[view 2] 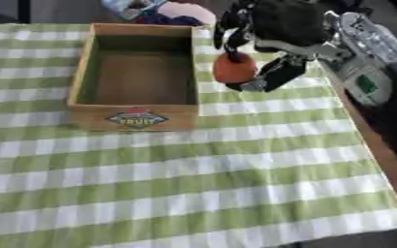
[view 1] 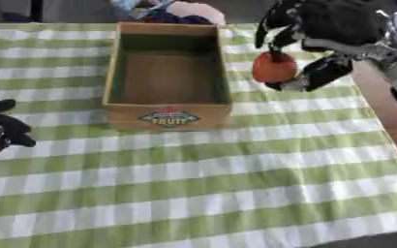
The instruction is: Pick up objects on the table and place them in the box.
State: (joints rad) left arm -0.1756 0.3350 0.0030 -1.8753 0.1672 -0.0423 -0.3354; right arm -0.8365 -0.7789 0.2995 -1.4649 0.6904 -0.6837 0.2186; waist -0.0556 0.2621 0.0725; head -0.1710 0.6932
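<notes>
An orange-red round fruit (view 1: 274,67) hangs just right of the wooden box (view 1: 170,114), held in my right hand (view 1: 333,24), whose fingers and thumb curl round it from above and the side. The box stands open and looks bare inside; a "fruit" label is on its front wall. The fruit is above the cloth, beside the box's right wall, not over the inside. My left hand (view 1: 0,130) rests at the left edge of the left eye view, fingers relaxed, holding nothing.
A green-and-white checked cloth (view 1: 236,184) covers the table. The table's right edge (view 2: 388,160) runs close to my right arm. Some coloured and pale things (view 1: 181,10) lie behind the box at the far edge.
</notes>
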